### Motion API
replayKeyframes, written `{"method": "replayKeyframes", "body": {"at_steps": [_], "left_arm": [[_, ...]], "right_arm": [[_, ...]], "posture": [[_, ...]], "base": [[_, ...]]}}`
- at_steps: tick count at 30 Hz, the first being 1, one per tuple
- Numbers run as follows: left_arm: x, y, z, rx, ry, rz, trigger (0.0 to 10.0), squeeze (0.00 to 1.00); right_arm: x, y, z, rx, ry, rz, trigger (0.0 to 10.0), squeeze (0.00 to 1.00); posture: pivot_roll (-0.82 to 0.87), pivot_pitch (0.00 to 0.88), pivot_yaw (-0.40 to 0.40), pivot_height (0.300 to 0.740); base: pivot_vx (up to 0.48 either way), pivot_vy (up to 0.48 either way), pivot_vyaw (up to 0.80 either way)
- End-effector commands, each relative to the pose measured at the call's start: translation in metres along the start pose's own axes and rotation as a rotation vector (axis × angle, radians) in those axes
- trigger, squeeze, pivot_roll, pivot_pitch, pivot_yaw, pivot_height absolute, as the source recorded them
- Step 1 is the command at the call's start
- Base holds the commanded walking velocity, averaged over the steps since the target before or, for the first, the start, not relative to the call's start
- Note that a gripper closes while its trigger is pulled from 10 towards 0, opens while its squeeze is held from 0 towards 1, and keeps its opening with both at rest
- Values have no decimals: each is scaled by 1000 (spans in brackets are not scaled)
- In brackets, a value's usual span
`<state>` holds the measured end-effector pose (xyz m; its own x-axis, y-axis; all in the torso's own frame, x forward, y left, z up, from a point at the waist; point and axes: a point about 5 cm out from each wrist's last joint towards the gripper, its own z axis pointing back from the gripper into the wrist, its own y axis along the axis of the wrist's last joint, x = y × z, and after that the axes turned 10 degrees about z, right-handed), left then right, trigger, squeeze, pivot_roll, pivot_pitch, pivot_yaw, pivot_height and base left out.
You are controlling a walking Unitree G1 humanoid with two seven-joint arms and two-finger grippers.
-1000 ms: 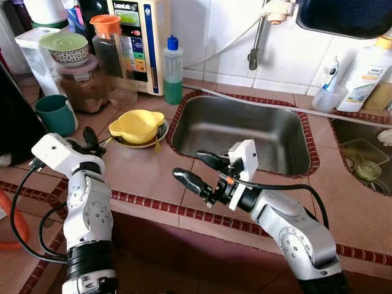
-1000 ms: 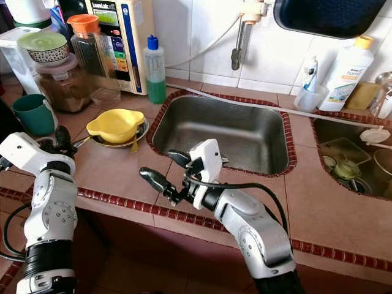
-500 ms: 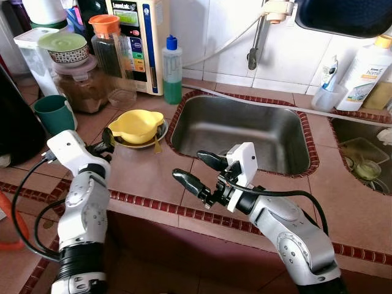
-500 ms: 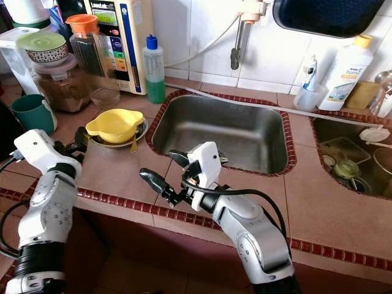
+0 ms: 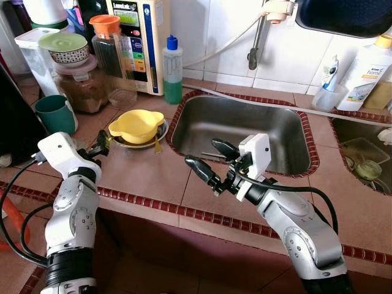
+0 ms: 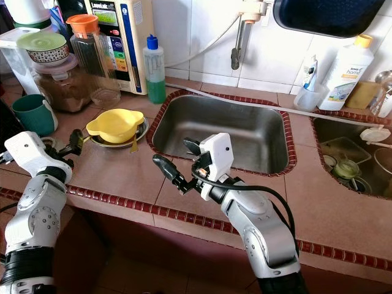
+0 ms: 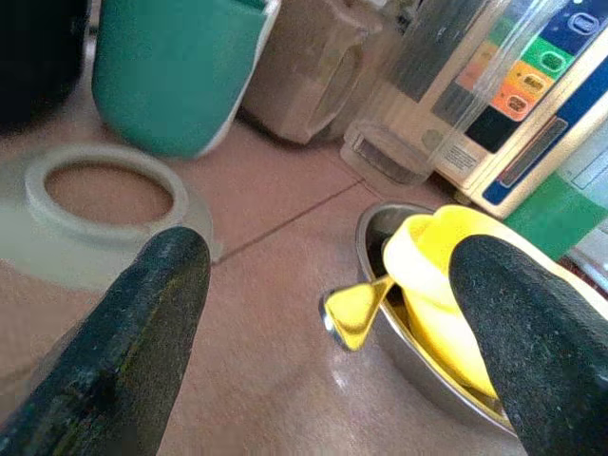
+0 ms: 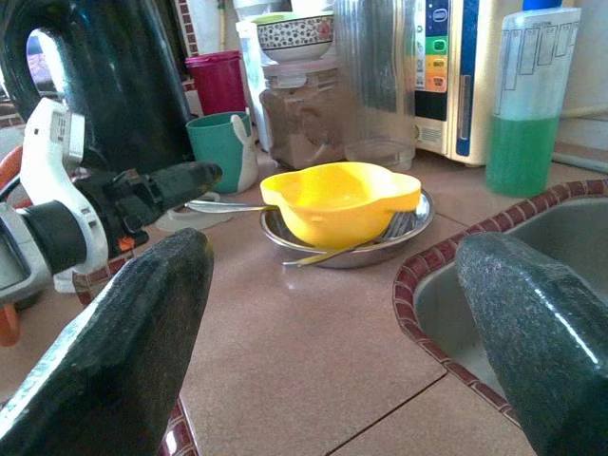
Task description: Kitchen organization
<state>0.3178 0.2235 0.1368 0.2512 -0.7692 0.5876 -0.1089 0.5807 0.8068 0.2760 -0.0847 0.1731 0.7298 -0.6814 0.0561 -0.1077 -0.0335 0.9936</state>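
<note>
1. Head view, and your left gripper (image 5: 101, 146) sits low at the counter's left, fingers spread, tips just beside the metal dish (image 5: 160, 133) that carries the yellow bowl (image 5: 136, 124). The green mug (image 5: 55, 114) stands close behind your wrist.
2. Your right gripper (image 6: 177, 160) hovers above the tile in front of the sink (image 6: 226, 131), jaws wide apart, nothing between them, pointing toward the bowl.
3. Left wrist view: both black fingers (image 7: 142, 313) splayed, the bowl's yellow rim right by the far one, a spoon handle (image 7: 353, 309) poking out of the dish toward you. A white lid ring (image 7: 104, 195) lies flat near the mug.
4. Right wrist view: bowl dead ahead in its dish, cutlery lying loose under it, your other gripper coming in from the opposite side.
5. My read on the risks: close on the rim alone and the bowl may tip, dragging the spoon onto the tiles. Push the dish and it slides. Bring both arms in together and the fingers may clash
</note>
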Motion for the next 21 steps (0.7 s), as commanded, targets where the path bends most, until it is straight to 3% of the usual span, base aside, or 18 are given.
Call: {"method": "replayKeyframes", "body": {"at_steps": [1, 7, 16, 17, 21], "left_arm": [[3, 0, -1, 1, 8, 17, 10000, 1000], [-1, -9, -5, -40, 36, 61, 10000, 1000], [5, -8, -16, -38, 34, 86, 10000, 992], [6, -7, -18, -36, 31, 90, 10000, 0], [11, -7, -22, -35, 9, 114, 10000, 0]], "right_arm": [[3, 3, -1, 7, -7, 18, 10000, 0], [1, 3, -3, 8, 3, 16, 10000, 0], [-1, 2, -3, 11, 1, 13, 10000, 0], [-2, 2, -3, 11, 1, 12, 10000, 0], [-2, 3, -3, 13, -2, 12, 10000, 0]], "posture": [[28, 36, 6, 740], [24, 37, 9, 740], [21, 40, 16, 740], [19, 41, 17, 740], [16, 43, 21, 740]], "base": [[0, 0, 0], [0, 0, 0], [0, 0, 0], [0, 0, 0], [0, 0, 0]]}}
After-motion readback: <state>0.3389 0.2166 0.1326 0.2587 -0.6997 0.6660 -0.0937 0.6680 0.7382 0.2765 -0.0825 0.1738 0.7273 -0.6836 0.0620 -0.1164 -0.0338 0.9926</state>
